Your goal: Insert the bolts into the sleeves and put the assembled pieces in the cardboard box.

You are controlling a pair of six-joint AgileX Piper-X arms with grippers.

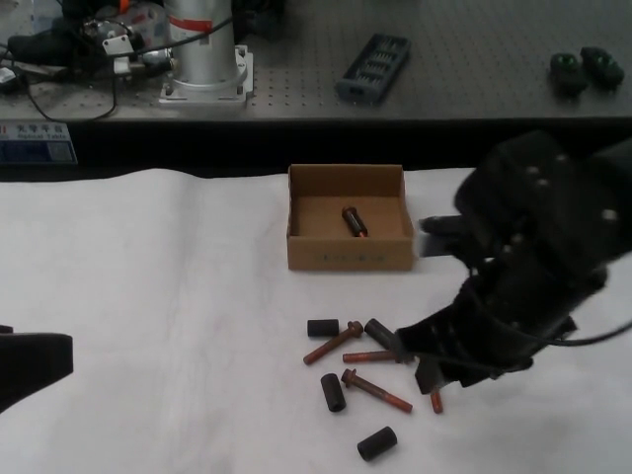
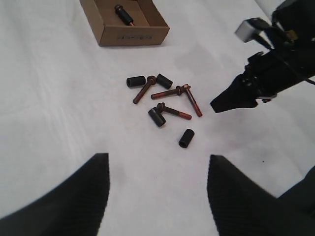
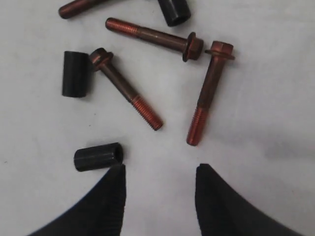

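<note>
Metal, matt black, card
The bolts are reddish metal with a dull sheen, threads ridged; the sleeves smooth matt black; the cardboard box matt brown card, on a creased white sheet (cloth or paper, hard to tell).

Near surface: white cloth, lightly creased, evenly lit.
Behind: grey perforated plate with a grid of holes and a dark front edge.
On the plate: silver post on a base, tangled cables, black ribbed tray, two dark green pieces.
Front edge, far left: blue label.
</note>
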